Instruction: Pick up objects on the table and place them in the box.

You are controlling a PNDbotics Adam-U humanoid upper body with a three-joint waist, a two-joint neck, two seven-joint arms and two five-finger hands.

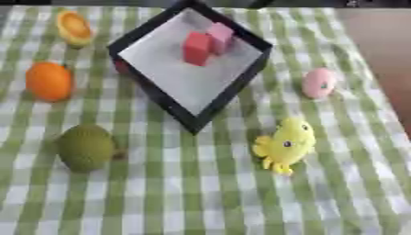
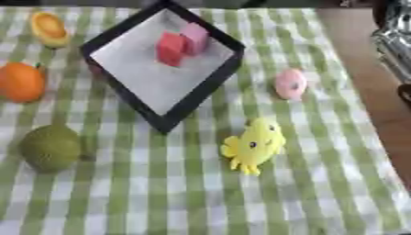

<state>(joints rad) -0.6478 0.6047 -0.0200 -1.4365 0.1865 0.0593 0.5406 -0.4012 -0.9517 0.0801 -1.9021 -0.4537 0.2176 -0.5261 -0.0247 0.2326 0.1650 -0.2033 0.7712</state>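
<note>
A black box [image 1: 229, 94] with a pale floor stands tilted like a diamond at the upper middle of the checked cloth. Inside it lie a red block [image 1: 197, 48] and a pink block [image 1: 219, 36], touching each other. Around the box on the cloth are a yellow crab toy [image 1: 285, 144], a pink egg-shaped thing [image 1: 319, 82], a green round fruit [image 1: 86, 148], an orange [image 1: 49, 81] and a yellow-orange piece of fruit [image 1: 74, 28]. Something small and red [image 1: 120, 67] shows against the box's left wall. Neither hand shows; only a silver and black part of the right arm [image 2: 393, 39] is at the right edge.
The green and white checked cloth [image 1: 192, 193] covers the table, and its front strip is bare cloth. To the right the brown table surface [image 2: 361, 69] shows beyond the cloth's edge.
</note>
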